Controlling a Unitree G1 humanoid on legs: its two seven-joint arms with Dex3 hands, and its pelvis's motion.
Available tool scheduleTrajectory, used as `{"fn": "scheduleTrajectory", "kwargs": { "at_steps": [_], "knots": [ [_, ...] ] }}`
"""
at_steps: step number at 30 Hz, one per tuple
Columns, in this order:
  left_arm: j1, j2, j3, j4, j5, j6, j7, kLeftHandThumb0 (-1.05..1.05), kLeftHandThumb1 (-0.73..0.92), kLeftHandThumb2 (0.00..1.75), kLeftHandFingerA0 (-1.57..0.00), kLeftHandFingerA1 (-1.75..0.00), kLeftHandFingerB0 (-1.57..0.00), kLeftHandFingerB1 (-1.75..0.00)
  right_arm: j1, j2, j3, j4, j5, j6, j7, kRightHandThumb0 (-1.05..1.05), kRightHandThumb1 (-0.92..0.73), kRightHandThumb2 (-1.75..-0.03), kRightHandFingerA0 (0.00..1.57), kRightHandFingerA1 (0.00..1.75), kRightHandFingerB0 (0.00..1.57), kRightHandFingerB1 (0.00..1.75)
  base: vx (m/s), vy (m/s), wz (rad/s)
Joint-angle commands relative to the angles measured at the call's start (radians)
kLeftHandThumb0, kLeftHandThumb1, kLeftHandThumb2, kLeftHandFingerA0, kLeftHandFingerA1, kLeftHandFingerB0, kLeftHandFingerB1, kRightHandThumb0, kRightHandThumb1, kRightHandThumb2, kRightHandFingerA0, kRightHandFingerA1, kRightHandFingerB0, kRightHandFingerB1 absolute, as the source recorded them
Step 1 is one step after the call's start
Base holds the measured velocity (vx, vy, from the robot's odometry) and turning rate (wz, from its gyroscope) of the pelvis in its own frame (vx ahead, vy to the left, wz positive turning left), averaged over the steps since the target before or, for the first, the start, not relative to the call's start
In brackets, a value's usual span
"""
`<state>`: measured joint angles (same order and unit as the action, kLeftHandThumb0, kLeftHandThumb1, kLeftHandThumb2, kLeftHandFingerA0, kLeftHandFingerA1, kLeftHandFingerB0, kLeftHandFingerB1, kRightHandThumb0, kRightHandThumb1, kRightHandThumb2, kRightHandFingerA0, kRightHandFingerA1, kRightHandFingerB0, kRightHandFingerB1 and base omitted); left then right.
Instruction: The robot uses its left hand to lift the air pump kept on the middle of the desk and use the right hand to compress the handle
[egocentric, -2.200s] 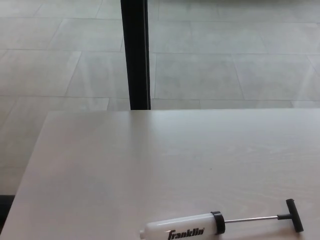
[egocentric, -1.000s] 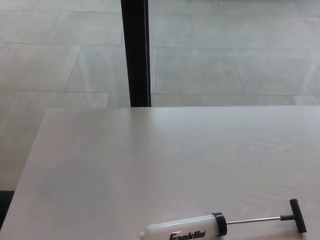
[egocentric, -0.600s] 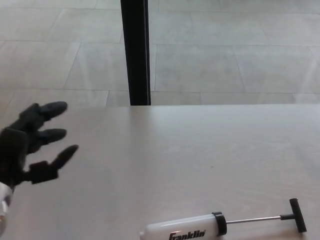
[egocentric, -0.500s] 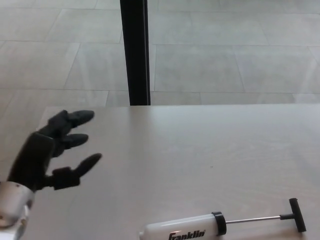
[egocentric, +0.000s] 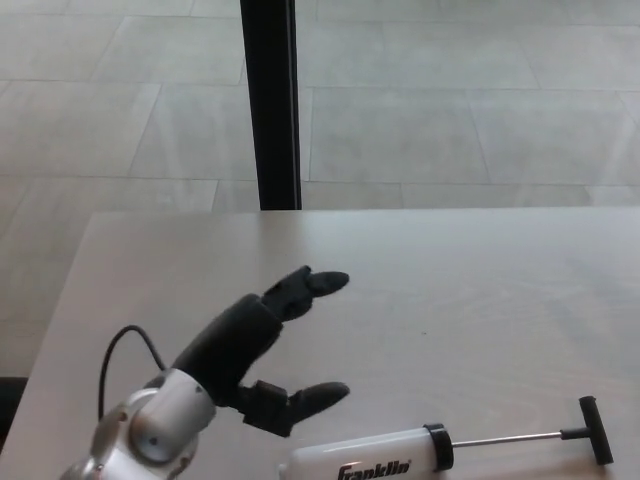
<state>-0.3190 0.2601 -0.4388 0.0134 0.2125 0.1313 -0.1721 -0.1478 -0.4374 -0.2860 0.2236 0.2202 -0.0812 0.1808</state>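
The air pump (egocentric: 370, 455) lies flat on the pale desk (egocentric: 450, 290) at the bottom edge of the head view. It has a white barrel with black "Franklin" lettering, a black collar, a thin metal rod and a black T-handle (egocentric: 594, 430) pulled out to the right. My left hand (egocentric: 260, 345) hovers open just up and left of the barrel's left end, fingers spread, thumb nearly reaching the barrel without touching it. The right hand does not show.
The desk's far edge runs across the middle of the picture, its left edge slants down at the left. Beyond lies a grey tiled floor with a black vertical post (egocentric: 270, 100). A black cable (egocentric: 125, 350) loops at my left wrist.
My left hand has come in from the left edge and swept right and down across the desk, ending close to the pump's barrel. The pump has not moved.
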Motion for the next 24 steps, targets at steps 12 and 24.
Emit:
{"fn": "scheduleTrajectory", "kwargs": {
  "at_steps": [12,24],
  "knots": [
    [-0.154,0.032,-0.494,-0.114,0.653,0.435,-0.361,-1.05,0.58,1.07,0.00,-0.18,0.00,-0.14,-0.065,0.024,0.038,-0.013,-0.049,0.040,-0.054,-0.68,-0.84,-0.65,0.39,0.54,0.54,0.43,0.00,0.000,0.00],
    [-0.058,0.031,-0.532,-0.129,0.694,0.570,-0.325,-1.04,0.60,1.04,0.00,-0.15,0.00,-0.18,-0.054,0.047,0.022,-0.026,-0.028,0.057,-0.076,-0.58,-0.77,-0.64,0.44,0.67,0.60,0.44,0.00,0.000,0.00]
  ]
}}
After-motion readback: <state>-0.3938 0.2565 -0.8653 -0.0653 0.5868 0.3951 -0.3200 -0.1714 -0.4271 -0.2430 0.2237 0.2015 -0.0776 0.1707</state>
